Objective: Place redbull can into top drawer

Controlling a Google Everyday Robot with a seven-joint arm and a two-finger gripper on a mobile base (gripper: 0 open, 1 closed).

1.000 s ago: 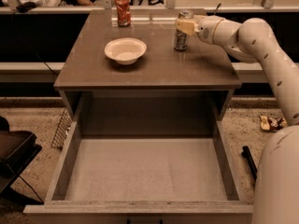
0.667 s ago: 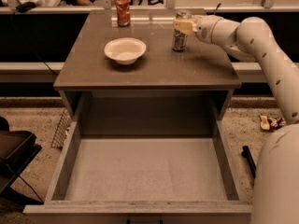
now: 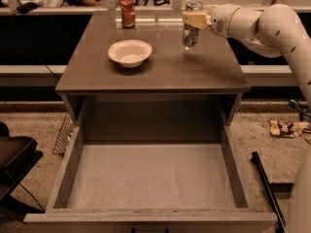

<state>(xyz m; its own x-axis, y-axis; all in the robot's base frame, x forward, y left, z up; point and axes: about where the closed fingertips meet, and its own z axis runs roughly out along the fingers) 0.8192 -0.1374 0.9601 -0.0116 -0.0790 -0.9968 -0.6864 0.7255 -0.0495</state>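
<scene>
The can (image 3: 190,30) stands upright over the back right part of the cabinet top (image 3: 165,74), with its shiny top near the rear edge. Its base hangs clearly above the surface. The gripper (image 3: 191,19) reaches in from the right at the can's upper half, its pale fingers (image 3: 195,18) closed against the can's sides and holding it. The white arm (image 3: 265,23) extends behind the gripper to the right and curves down along the right edge of the view.

The drawer (image 3: 146,221) is pulled fully out toward the camera below the cabinet top. Its pale-grey floor is in plain sight and its thick front lip runs along the bottom of the view. The can is well apart from the drawer, up and to the rear of it.

On the cabinet top, a white bowl (image 3: 129,52) sits left of centre, apart from the held can. A shorter red soda can (image 3: 127,11) stands upright at the back left.

On the floor, a black rod (image 3: 266,188) lies right of the drawer. A wire rack (image 3: 63,136) leans beside the cabinet's left side.
</scene>
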